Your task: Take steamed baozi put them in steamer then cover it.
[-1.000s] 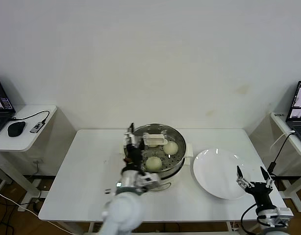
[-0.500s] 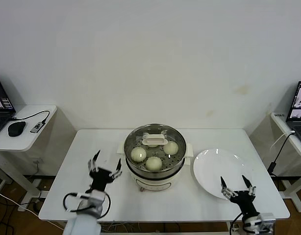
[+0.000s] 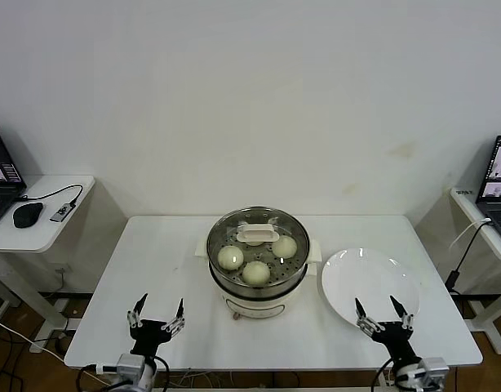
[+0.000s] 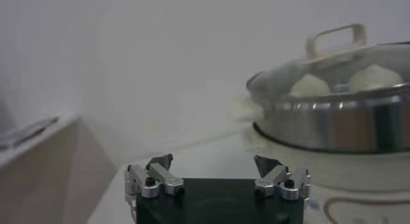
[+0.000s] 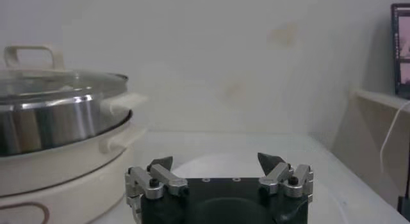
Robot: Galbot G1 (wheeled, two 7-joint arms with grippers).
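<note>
Four steamed baozi (image 3: 255,272) sit in the lidded steamer (image 3: 258,291) mid-tabletop (image 3: 152,261); left gripper (image 3: 156,313) at 7 o'clock, right gripper (image 3: 381,311) at 5 (both released, empty).

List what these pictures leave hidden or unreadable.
- Fourth baozi: the head view shows three whole baozi in the steamer; the lid handle partly covers another.
- Laptop screen, head view: cut by the edge, too small to read.
- Plate, right wrist view: mostly hidden behind the right gripper.
</note>
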